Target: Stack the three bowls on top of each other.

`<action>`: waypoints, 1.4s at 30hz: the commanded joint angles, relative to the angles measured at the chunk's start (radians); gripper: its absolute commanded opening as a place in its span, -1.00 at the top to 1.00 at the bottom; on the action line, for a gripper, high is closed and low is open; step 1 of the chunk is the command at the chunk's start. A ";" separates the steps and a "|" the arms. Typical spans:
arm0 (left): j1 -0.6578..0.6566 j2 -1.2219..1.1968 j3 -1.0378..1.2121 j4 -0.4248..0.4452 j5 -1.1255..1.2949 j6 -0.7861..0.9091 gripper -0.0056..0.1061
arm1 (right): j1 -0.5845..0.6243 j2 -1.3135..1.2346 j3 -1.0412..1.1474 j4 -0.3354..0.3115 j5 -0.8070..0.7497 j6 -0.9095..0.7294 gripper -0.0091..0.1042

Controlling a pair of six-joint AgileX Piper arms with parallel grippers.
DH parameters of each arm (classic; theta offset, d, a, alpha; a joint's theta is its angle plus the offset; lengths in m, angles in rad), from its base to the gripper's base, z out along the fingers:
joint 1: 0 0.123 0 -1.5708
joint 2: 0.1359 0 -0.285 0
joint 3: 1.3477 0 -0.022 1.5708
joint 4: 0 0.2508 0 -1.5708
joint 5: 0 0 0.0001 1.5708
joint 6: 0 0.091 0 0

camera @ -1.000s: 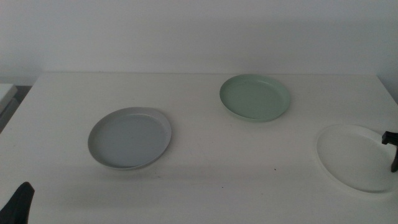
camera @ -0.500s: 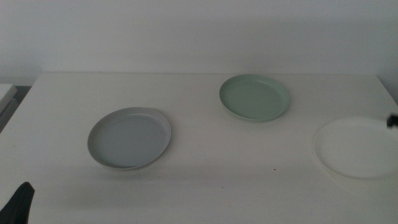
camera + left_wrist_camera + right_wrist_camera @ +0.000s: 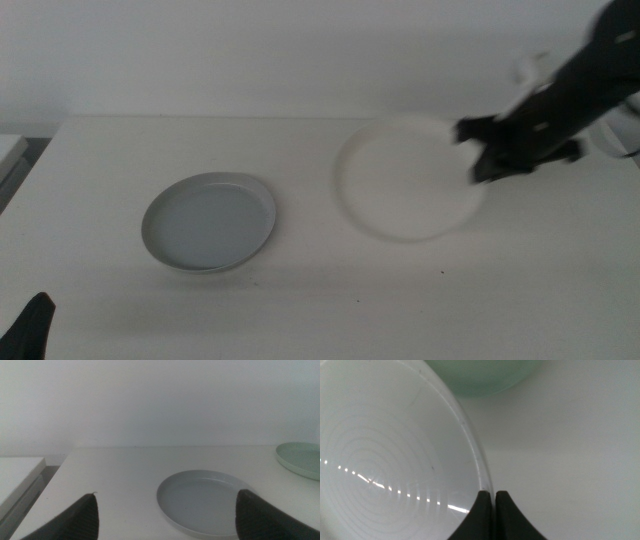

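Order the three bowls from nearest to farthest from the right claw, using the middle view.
1. White bowl: its rim is pinched in the right claw, in front of the green bowl.
2. Pale green bowl: hidden behind the white one.
3. Light grey bowl: far left.

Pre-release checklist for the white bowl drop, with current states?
1. Right gripper clamped on the white bowl rim: ok.
2. White bowl over the green bowl: not yet; middle view hides the green bowl behind it.
3. Centres aligned: not yet.
4. White bowl resting on the green bowl: not yet.
5. Left gripper open, waiting near the table's front-left corner, apart from the grey bowl: ok.
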 commanded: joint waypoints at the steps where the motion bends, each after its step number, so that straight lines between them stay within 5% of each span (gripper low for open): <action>1: 0.002 -0.004 0.000 0.001 -0.013 -0.002 -0.78 | 0.050 0.042 -0.010 0.022 -0.027 0.008 0.88; 12: 0.002 -0.004 0.000 0.001 -0.013 -0.002 -0.78 | 0.138 0.210 -0.010 0.107 -0.117 0.008 0.88; 30: 0.002 -0.004 0.000 0.001 -0.013 -0.002 -0.78 | 0.136 0.280 -0.010 0.097 -0.196 0.008 0.88; 42: 0.002 -0.004 0.000 0.001 -0.013 -0.002 -0.78 | 0.136 0.280 -0.010 0.019 -0.213 0.053 0.88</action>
